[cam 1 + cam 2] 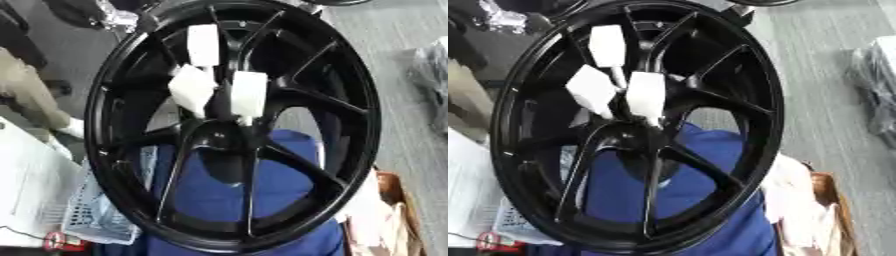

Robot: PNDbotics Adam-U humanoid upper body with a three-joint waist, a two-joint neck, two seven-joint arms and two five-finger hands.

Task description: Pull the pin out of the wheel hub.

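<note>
At centre frame stands the black wheel hub (236, 130), propped upright over blue cloth (219, 195) — presumably to present its face. Three white pins (248, 94) project near the hub centre, none withdrawn. One hand partly visible at the top left — state unknown.

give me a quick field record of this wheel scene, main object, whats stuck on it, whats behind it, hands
main object: black multi-spoke alloy wheel, standing tilted, face to the camera
on the hub: three white blocky pieces clustered above the centre; what they are cannot be told
pin: not clearly made out
behind the wheel: blue cloth showing through the lower spokes
lower left: pale blue perforated plastic basket
floor: grey surface on the right
robot hands: one partly in view at the top left
</note>
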